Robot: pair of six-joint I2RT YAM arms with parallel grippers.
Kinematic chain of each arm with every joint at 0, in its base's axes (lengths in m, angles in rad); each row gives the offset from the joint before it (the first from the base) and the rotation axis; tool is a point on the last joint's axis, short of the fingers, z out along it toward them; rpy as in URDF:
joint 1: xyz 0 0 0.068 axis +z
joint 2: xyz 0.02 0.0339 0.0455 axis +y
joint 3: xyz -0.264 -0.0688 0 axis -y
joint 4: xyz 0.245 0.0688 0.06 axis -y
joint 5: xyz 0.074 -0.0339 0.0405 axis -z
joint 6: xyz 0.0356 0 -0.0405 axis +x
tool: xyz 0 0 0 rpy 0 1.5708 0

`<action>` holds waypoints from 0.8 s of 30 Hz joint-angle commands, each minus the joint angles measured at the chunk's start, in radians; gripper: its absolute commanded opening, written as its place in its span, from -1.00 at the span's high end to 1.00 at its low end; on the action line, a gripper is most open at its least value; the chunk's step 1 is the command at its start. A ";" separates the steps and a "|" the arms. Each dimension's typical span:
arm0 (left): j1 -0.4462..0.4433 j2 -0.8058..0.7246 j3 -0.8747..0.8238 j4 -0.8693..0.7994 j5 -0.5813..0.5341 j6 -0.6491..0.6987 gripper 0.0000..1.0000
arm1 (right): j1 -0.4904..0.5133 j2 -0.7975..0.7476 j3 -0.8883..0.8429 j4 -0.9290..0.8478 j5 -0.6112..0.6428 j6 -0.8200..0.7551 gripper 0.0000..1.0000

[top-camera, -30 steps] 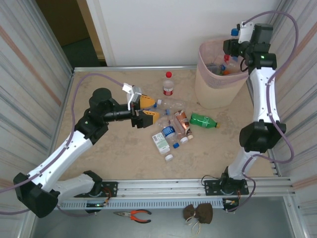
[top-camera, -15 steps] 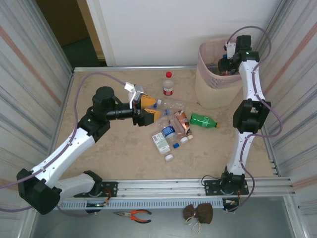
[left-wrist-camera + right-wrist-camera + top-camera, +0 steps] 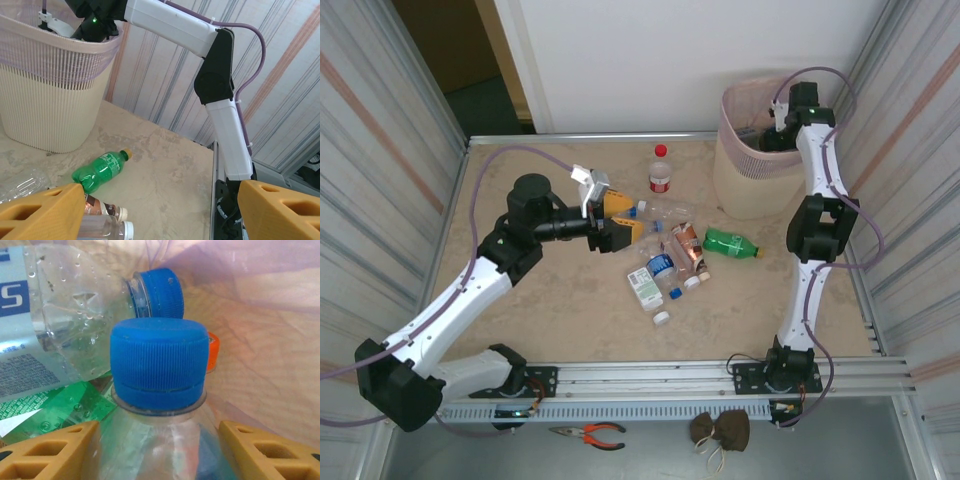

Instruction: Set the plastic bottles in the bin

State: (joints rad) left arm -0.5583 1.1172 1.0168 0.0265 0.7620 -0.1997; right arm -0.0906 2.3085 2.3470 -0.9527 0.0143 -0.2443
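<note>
The beige bin (image 3: 745, 185) with a pink liner (image 3: 260, 340) stands at the far right. My right gripper (image 3: 772, 140) reaches down into it, letting go of a clear bottle with a blue cap (image 3: 159, 370) that sits between its yellow fingers (image 3: 50, 452). Under it lie another blue-capped clear bottle (image 3: 75, 325), a green one (image 3: 45, 412) and an orange cap (image 3: 213, 352). My left gripper (image 3: 623, 220) hovers open and empty beside the pile of bottles (image 3: 672, 255) at mid-table. A green bottle (image 3: 730, 243) (image 3: 100, 170) lies right of the pile, and a red-capped bottle (image 3: 660, 170) stands behind it.
A white-labelled bottle (image 3: 645, 288) with a white cap (image 3: 662, 318) lies in front of the pile. A brown bottle (image 3: 102, 207) and a clear white-capped one (image 3: 107, 229) lie by my left fingertip (image 3: 42, 210). The right arm's elbow (image 3: 815, 228) stands beside the bin.
The right arm has swung its wrist from above the bin's rim down into the bin with the bottle. The left arm has hardly moved.
</note>
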 commanded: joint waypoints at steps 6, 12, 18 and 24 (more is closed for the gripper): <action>0.015 0.017 0.000 0.029 -0.007 -0.012 -0.61 | 0.025 0.005 0.008 -0.033 -0.010 0.010 -0.41; 0.016 0.019 -0.001 0.024 -0.029 -0.020 -0.61 | 0.033 -0.066 0.009 -0.030 -0.003 0.017 -0.55; 0.016 0.002 -0.012 0.020 -0.056 -0.030 -0.60 | 0.042 -0.162 0.008 -0.028 -0.006 0.031 -0.55; 0.016 -0.019 -0.021 0.009 -0.101 -0.037 -0.60 | 0.069 -0.278 0.001 -0.002 -0.037 0.068 -0.55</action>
State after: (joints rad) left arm -0.5488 1.1271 1.0100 0.0261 0.6945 -0.2199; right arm -0.0391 2.1193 2.3470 -0.9665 0.0017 -0.2173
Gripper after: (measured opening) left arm 0.802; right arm 0.776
